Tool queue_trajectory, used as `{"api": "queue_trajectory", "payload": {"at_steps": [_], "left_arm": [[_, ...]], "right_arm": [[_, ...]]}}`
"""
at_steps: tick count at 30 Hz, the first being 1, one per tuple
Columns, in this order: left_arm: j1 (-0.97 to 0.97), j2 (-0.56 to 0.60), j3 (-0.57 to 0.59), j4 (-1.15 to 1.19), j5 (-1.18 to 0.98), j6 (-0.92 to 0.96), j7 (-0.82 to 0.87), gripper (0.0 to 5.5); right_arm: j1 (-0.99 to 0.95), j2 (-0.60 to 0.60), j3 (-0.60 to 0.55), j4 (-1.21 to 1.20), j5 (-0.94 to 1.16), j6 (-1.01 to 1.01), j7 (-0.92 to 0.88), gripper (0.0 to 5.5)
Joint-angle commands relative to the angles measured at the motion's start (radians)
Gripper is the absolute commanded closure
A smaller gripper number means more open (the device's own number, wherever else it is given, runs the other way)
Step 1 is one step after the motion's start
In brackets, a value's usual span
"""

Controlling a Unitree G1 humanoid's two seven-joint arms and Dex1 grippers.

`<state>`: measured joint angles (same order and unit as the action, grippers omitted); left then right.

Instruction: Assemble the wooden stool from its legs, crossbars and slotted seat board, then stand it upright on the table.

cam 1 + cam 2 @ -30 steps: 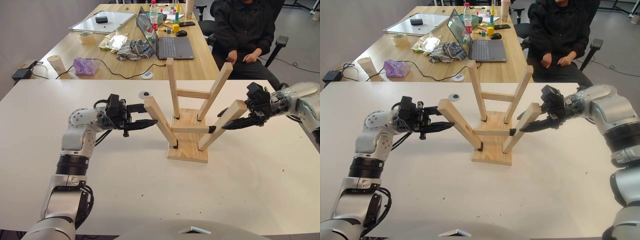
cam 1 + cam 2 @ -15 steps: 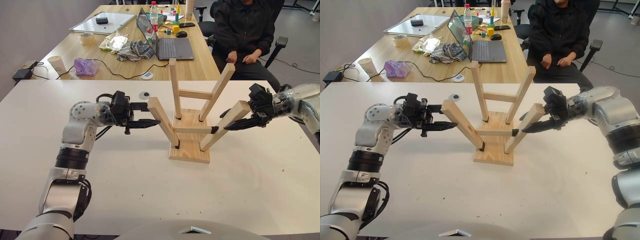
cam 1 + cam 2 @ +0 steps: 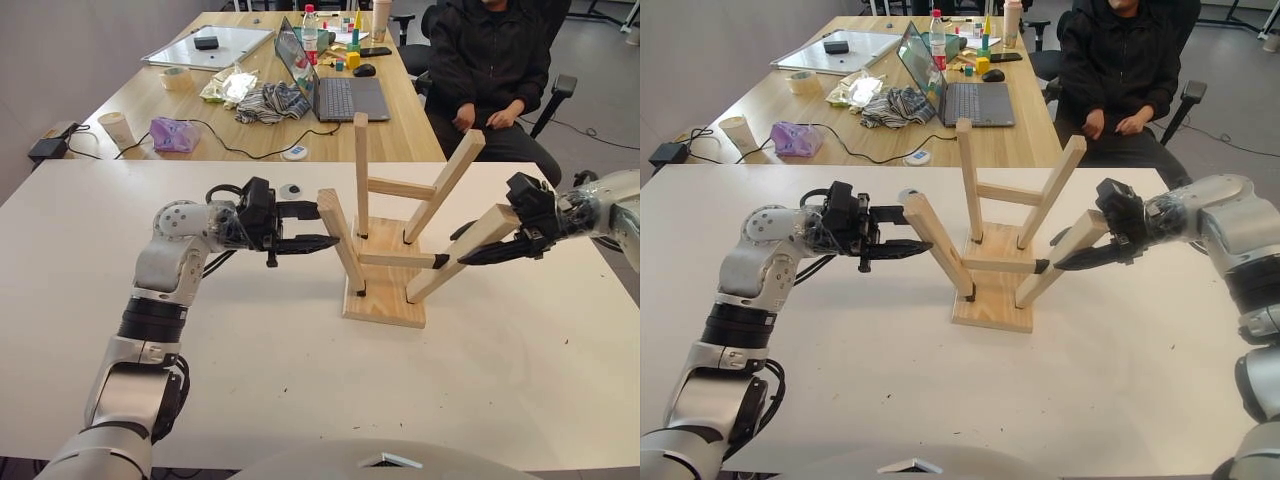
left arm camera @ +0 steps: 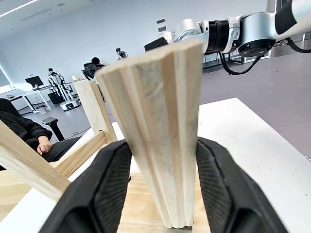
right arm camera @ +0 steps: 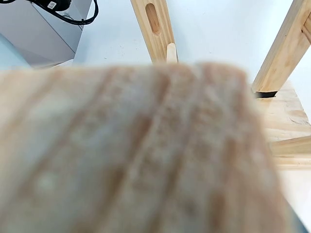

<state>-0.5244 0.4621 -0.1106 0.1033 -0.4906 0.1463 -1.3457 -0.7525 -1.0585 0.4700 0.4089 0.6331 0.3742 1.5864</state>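
Observation:
The wooden stool lies upside down on the white table, its seat board flat and four legs pointing up, joined by crossbars. My left gripper is shut on the top end of the near-left leg. The left wrist view has that leg pressed between the black fingers. My right gripper is shut on the top of the near-right leg, whose end looms blurred in the right wrist view. The stool leans a little to the right.
A small round disc lies on the white table behind my left gripper. Beyond the far edge stands a wooden desk with a laptop, cloth and bottles. A seated person is behind the stool.
Both grippers have shifted to the right with the legs they hold. The stool has slid slightly right, and its rear legs have tipped to the right.

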Motion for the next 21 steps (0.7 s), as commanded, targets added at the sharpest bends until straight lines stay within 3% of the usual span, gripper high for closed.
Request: {"api": "queue_trajectory", "payload": {"at_steps": [1, 14, 21], "left_arm": [[-0.005, -0.076, -0.126, -0.041, 0.051, -0.014, -0.019, 3.51], [-0.080, 0.025, -0.119, -0.064, 0.076, 0.044, -0.013, 3.51], [-0.073, -0.025, -0.155, -0.155, 0.111, 0.091, 0.104, 3.51]], "right_arm": [[0.067, 0.098, 0.069, -0.064, -0.015, 0.050, 0.027, 3.15], [0.103, 0.116, 0.014, -0.089, -0.040, 0.068, 0.028, 3.15], [0.098, 0.127, 0.009, -0.085, -0.061, 0.071, 0.028, 3.15]]}}
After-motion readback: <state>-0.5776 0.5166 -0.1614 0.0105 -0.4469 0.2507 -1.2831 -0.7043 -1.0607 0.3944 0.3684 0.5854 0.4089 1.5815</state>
